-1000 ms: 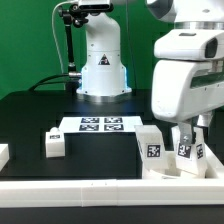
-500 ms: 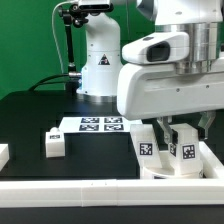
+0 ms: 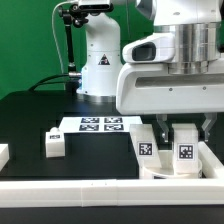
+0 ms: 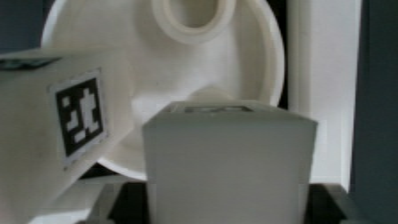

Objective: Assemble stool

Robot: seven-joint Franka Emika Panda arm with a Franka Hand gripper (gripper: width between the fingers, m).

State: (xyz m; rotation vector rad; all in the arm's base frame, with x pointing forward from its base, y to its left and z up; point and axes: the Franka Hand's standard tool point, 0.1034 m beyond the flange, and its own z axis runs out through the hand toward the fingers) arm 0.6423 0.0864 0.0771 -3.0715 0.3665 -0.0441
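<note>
The white round stool seat point(image 3: 156, 170) lies at the front of the exterior view's right, by the rail. Two tagged white legs stand on it: one free point(image 3: 148, 148), one point(image 3: 185, 151) between my fingers. My gripper point(image 3: 184, 138) reaches down from above and is shut on that leg. In the wrist view the held leg point(image 4: 231, 150) fills the centre between the dark fingers point(image 4: 118, 200), with the gripper point(image 4: 228, 205) near its top. The seat disc point(image 4: 187, 60) is behind it and the other tagged leg point(image 4: 63, 110) is beside it. A third leg point(image 3: 54, 143) lies loose at the exterior view's left.
The marker board point(image 3: 100, 124) lies flat mid-table in front of the robot base point(image 3: 100, 65). A long white rail point(image 3: 70, 192) edges the front of the table. Another white part point(image 3: 3, 153) shows at the left edge. The arm's bulky wrist point(image 3: 170, 80) hangs over the seat.
The wrist has turned about the held leg, swinging the arm's white body toward the exterior view's left. The leg and seat stay in the same place; the grip holds.
</note>
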